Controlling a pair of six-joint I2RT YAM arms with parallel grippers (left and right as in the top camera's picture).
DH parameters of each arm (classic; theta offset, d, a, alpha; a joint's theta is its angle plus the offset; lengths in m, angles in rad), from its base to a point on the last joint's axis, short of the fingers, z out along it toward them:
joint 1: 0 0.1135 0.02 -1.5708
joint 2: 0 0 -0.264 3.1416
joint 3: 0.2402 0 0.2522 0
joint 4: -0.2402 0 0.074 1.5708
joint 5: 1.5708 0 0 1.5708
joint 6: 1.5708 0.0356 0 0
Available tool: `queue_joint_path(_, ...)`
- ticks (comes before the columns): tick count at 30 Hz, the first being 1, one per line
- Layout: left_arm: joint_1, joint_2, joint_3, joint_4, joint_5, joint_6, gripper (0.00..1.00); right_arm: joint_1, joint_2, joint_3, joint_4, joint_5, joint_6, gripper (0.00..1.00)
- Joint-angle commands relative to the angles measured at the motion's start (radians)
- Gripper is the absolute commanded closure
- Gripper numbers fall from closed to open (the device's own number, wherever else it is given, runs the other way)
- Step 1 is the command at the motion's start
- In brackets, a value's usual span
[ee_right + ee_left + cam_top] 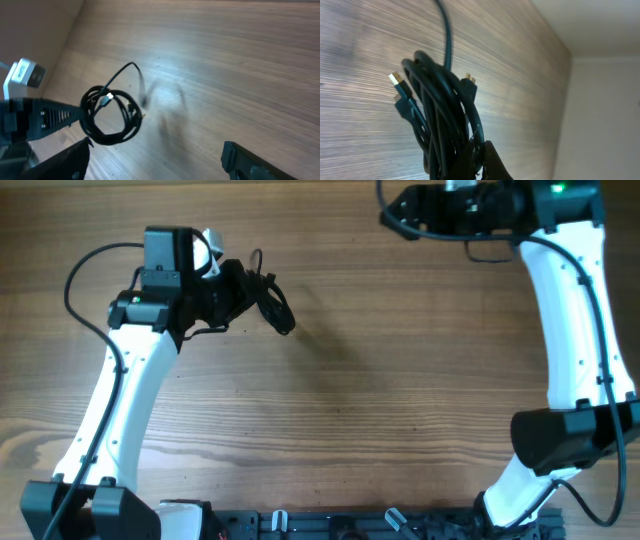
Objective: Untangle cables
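Overhead, my left gripper (248, 288) pinches a coiled bundle of thin black cables (274, 308) over the brown wood-grain table (380, 400). At the left wrist, the coil shows a gold-tipped plug (395, 78), with a pale wall (605, 115) beyond. At the right wrist, my right gripper (156, 150) is spread wide, well apart from the coil.

just a wood-grain table (350, 410) with brown streaks, a plain whitish wall (605, 110) past its edge, soft light glaring off the top
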Motion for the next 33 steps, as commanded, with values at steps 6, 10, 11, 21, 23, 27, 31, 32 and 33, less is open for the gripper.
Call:
queue_joint_path(6,0.053,0.001,0.010,0.198,0.205,-0.555,0.96,0.107,0.021,0.003,-0.021,0.037,0.030,0.17)
queue_joint_path(10,0.050,0.001,0.009,0.182,0.198,-1.158,0.96,0.115,0.021,0.003,-0.044,0.029,-0.068,0.17)
queue_joint_path(11,0.048,0.001,0.010,0.182,0.200,-1.234,0.96,0.126,0.021,0.003,-0.045,0.030,-0.103,0.17)
queue_joint_path(21,0.023,0.001,0.009,0.181,0.283,-1.459,0.96,0.306,0.042,-0.002,-0.015,0.159,-0.360,0.22)
queue_joint_path(23,0.023,0.001,0.009,0.181,0.290,-1.455,0.96,0.306,0.067,-0.015,0.006,0.158,-0.385,0.22)
queue_joint_path(27,0.023,0.001,0.009,0.181,0.289,-1.452,0.96,0.307,0.132,-0.017,0.011,0.114,-0.383,0.28)
queue_joint_path(31,0.023,0.001,0.009,0.181,0.289,-1.452,0.96,0.307,0.161,-0.024,0.034,0.091,-0.384,0.34)
queue_joint_path(32,0.023,0.001,0.009,0.181,0.289,-1.452,0.96,0.307,0.167,-0.024,0.047,0.067,-0.385,0.34)
queue_joint_path(33,0.023,0.001,0.009,0.181,0.289,-1.452,0.96,0.309,0.172,-0.026,0.069,0.047,-0.386,0.34)
